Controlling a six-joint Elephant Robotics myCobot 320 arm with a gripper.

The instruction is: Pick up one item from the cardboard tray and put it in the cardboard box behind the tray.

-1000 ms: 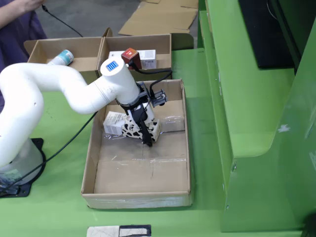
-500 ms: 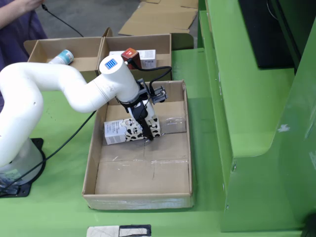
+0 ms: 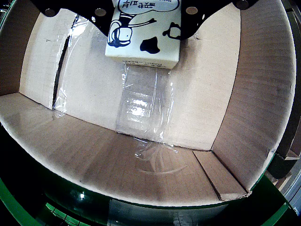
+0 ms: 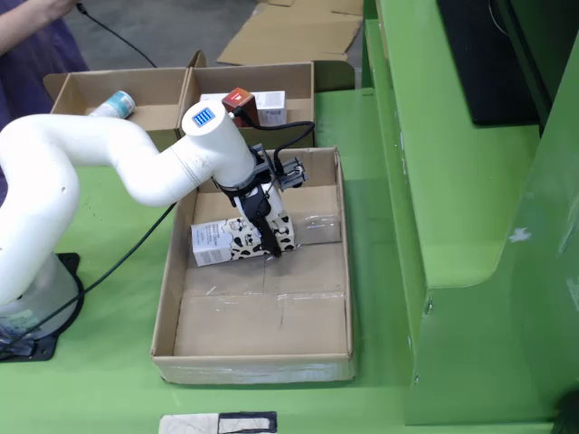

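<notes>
One carton, cow-patterned, sits clamped in my gripper, lower and flatter in the cardboard tray than a second ago: lift not begun. The view riding on my gripper shows my fingers flanking it; the side view alone shows the destination box beyond.

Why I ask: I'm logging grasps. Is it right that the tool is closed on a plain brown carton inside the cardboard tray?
Not quite. The carton is white with black cow patches, not plain brown, as the view from the side shows. The tool is closed on it inside the cardboard tray.
</notes>
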